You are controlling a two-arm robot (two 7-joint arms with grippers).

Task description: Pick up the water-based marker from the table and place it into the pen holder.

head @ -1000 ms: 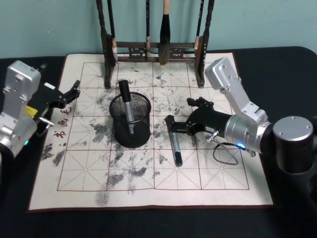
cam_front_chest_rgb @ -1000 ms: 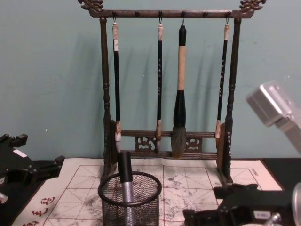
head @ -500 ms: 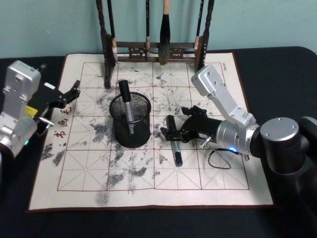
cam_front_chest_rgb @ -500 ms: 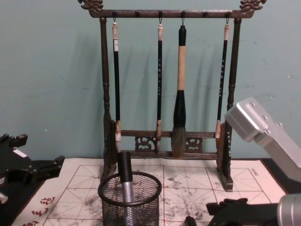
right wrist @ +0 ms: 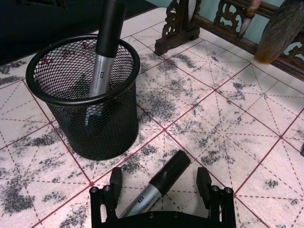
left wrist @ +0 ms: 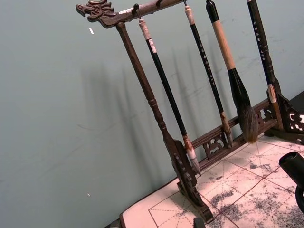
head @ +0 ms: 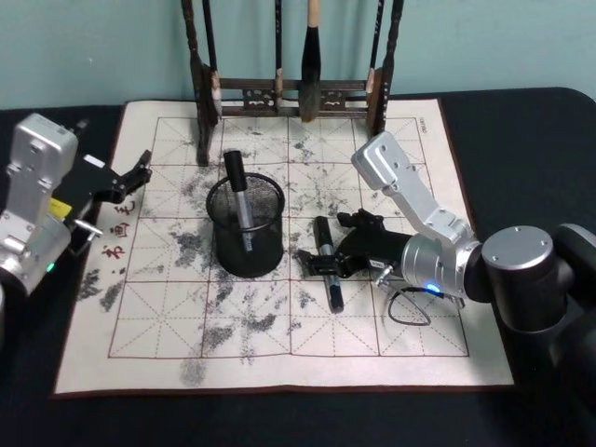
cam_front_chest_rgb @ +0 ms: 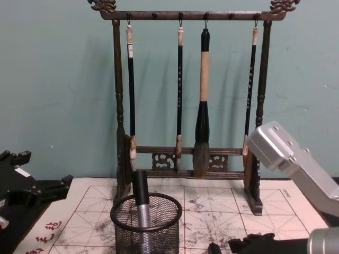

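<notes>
A black-capped, silver-barrelled water-based marker [head: 329, 270] lies on the grid mat to the right of the pen holder [head: 250, 253]. My right gripper [head: 322, 262] is low over it and open. In the right wrist view its fingers [right wrist: 115, 182] stand on either side of the marker [right wrist: 159, 183] without touching it. The pen holder [right wrist: 88, 118] is a round black mesh cup, and another marker [right wrist: 107, 42] stands upright in it, seen too in the chest view [cam_front_chest_rgb: 141, 203]. My left gripper [head: 140, 168] rests open at the mat's left edge.
A tall dark wooden brush rack [head: 289, 93] with several hanging brushes [cam_front_chest_rgb: 202, 121] stands at the back of the ink-stained white mat [head: 186, 354]. Black tabletop [head: 521, 140] surrounds the mat. A loose cable [head: 410, 307] hangs under my right wrist.
My right gripper has moved left and lower, from beside the marker to straddling its capped end. The left arm, the holder and the lying marker have not moved.
</notes>
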